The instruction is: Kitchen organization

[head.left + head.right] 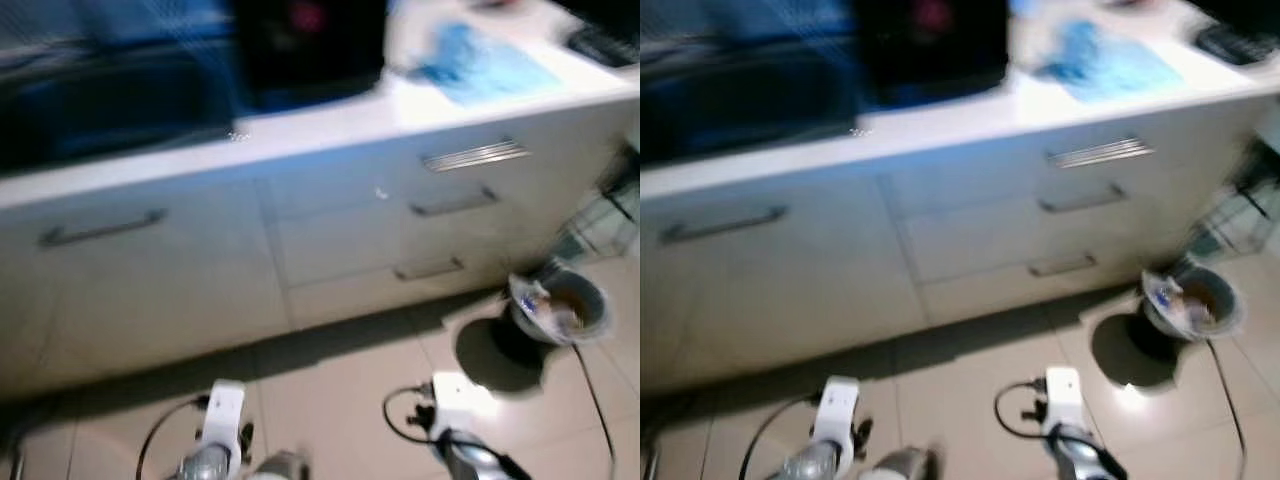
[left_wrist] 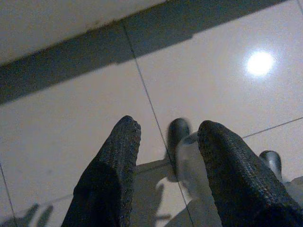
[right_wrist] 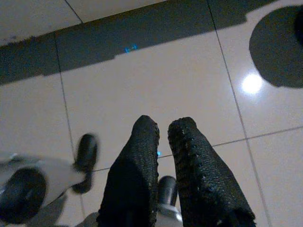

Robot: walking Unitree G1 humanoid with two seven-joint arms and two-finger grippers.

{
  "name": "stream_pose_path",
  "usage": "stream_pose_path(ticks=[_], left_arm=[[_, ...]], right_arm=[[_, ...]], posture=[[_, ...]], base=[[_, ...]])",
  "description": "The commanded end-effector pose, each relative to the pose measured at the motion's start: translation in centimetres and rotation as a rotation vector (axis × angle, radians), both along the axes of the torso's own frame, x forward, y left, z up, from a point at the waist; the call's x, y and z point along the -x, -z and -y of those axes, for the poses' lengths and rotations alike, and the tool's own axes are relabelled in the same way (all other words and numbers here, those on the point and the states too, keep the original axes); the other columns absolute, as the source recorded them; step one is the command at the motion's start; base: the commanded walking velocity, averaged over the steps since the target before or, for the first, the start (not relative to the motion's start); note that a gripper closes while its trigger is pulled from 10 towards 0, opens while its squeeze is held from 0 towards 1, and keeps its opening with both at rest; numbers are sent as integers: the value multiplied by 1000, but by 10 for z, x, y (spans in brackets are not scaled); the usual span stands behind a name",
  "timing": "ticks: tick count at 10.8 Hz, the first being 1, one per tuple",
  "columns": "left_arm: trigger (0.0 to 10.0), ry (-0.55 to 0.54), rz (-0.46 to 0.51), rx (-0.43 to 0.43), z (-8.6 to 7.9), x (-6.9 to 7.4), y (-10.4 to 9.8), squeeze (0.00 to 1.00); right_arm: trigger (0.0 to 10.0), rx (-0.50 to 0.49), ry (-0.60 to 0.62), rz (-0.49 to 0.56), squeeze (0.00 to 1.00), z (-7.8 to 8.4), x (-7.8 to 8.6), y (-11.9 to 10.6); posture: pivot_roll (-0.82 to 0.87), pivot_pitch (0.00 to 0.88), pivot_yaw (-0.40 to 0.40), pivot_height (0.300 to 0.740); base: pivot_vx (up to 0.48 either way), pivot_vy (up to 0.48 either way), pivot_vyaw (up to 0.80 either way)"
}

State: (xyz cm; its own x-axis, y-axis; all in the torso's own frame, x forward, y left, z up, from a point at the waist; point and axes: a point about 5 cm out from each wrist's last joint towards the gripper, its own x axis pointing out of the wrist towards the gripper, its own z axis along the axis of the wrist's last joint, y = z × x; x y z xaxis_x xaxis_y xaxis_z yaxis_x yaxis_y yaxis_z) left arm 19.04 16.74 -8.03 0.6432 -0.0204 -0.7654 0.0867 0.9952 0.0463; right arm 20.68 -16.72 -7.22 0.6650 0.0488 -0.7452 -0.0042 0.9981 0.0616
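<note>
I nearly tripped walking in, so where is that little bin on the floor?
In the left eye view the bin stands on the tiled floor at the robot's right, just in front of the white drawers, a dark cable trailing past it.

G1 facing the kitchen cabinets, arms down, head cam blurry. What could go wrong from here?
1. The waste bin stands on the floor to the robot's right, with a thin cord trailing across the tiles beside it; a step that way might snag the cord or tip the bin.
2. The head views are smeared, so the drawer handles are poorly resolved, and a reach now could miss.
3. Left gripper and right gripper hang low over the tiles.
</note>
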Motion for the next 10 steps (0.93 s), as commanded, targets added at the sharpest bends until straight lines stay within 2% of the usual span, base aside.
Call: stream_pose_path(ticks=[1, 7, 8, 10], left_arm=[[10000, 1, 3, -13, -3, -1, -1, 0], [10000, 1, -1, -15, -3, 0, 0, 0], [10000, 2, -2, -14, -3, 0, 0, 0], [10000, 2, -4, -15, -3, 1, 0, 0]], right_arm=[[10000, -14, -16, -16, 0, -6, 3, 2], [10000, -11, -24, -15, 0, -5, 3, 2], [10000, -10, -26, -16, 0, -5, 3, 2], [10000, -13, -20, -17, 0, -5, 4, 2]], posture=[[91, 119, 43, 740], [96, 119, 38, 740], [94, 120, 38, 740], [95, 120, 37, 740]], base=[[0, 0, 800], [0, 0, 800], [0, 0, 500], [0, 0, 0]])
